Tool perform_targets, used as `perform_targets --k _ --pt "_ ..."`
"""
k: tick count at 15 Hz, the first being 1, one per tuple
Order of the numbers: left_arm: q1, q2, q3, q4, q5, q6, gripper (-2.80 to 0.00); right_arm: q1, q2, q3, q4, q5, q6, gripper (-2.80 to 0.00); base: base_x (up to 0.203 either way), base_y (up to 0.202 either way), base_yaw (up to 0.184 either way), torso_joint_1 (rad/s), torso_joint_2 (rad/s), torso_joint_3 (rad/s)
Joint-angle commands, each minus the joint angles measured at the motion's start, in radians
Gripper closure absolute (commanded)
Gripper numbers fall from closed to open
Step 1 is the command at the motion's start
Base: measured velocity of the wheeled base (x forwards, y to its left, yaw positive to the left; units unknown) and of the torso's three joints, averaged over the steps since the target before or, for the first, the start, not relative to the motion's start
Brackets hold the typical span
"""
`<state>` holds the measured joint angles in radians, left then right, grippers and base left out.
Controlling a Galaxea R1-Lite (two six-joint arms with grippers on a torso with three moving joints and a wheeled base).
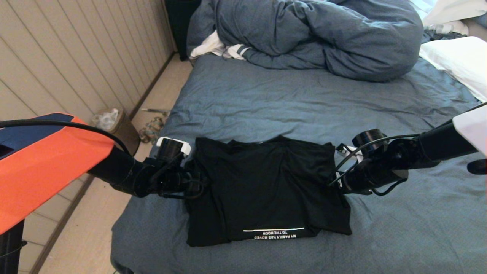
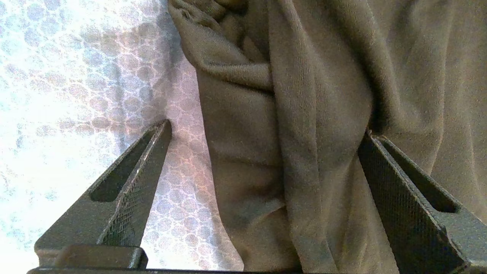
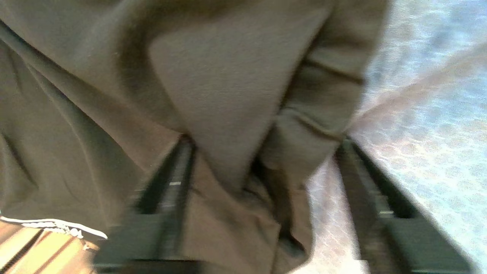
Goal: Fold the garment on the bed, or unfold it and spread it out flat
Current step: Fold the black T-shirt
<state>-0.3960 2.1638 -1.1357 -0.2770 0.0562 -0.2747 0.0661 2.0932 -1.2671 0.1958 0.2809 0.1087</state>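
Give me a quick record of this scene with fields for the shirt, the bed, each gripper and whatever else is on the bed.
garment: black T-shirt, partly folded, white lettering at its near hem
surface: bed with wrinkled slate-blue sheet
left gripper: open, straddling the shirt's left edge
right gripper: at the shirt's right edge, fingers either side of a fabric fold, not yet clamped
behind the shirt: bunched blue-grey duvet, white pillow at far right

Soft daylight; blurred right wrist view
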Motion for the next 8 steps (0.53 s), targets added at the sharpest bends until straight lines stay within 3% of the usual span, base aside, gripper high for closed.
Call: perform_targets --k 1,8 --pt "0.0 0.001 0.001 -0.001 0.001 -0.003 -2.8 0.007 0.012 0.011 -0.002 0.004 0.001 0.0 0.0 0.0 0.0 0.0 0.0 0.0" --pt "-0.001 -0.001 0.005 -0.002 0.001 -0.003 -2.8 0.006 0.002 0.003 -0.003 0.001 0.0 0.0 0.0 0.0 0.0 0.0 0.0 0.0"
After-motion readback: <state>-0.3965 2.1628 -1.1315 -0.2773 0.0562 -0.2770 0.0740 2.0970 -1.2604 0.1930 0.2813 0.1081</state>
